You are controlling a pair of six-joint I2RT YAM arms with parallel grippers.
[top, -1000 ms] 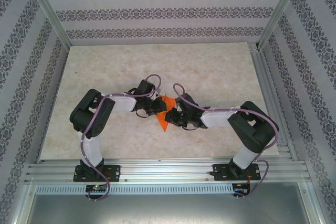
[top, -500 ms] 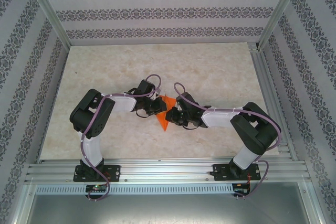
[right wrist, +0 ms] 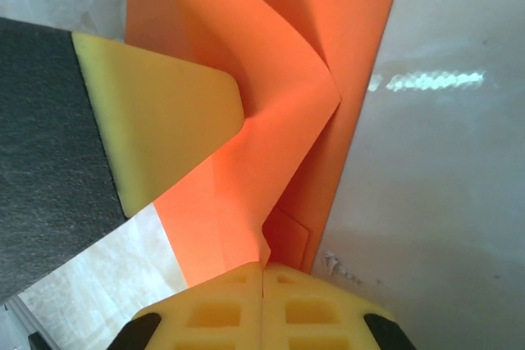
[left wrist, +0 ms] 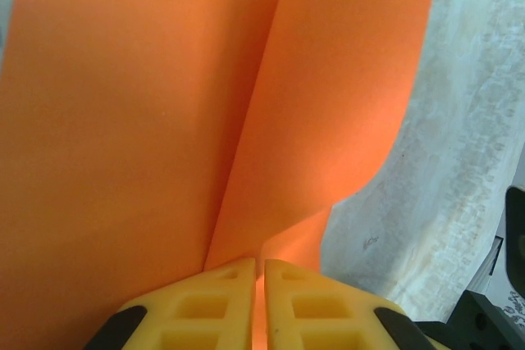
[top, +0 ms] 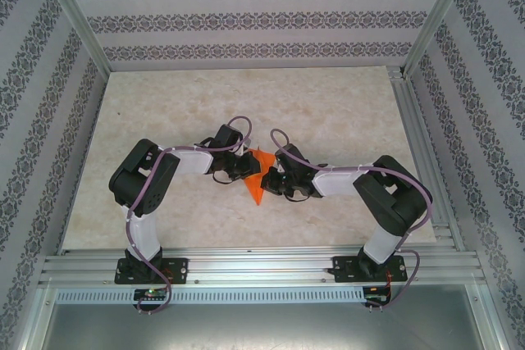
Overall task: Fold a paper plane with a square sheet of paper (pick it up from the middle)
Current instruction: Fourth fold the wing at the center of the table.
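The orange sheet of paper [top: 256, 178], folded and creased, hangs between my two grippers over the middle of the table; from above it reads as a downward-pointing triangle. My left gripper [top: 245, 166] comes in from the left, its yellow fingers [left wrist: 221, 301] slightly open at the sheet's lower edge, and two orange panels [left wrist: 123, 120] rise from a crease. My right gripper [top: 270, 179] meets it from the right, shut on a folded edge of the paper [right wrist: 271, 112]. The left gripper's yellow finger [right wrist: 156, 129] presses against the paper in the right wrist view.
The pale marbled tabletop [top: 328, 112] lies under the paper, with patterned walls and metal frame posts [top: 74, 14] around it. An aluminium rail [top: 262, 266] along the near edge carries both arm bases.
The right arm has edged slightly left toward the paper. The left arm and the paper stay about where they were.
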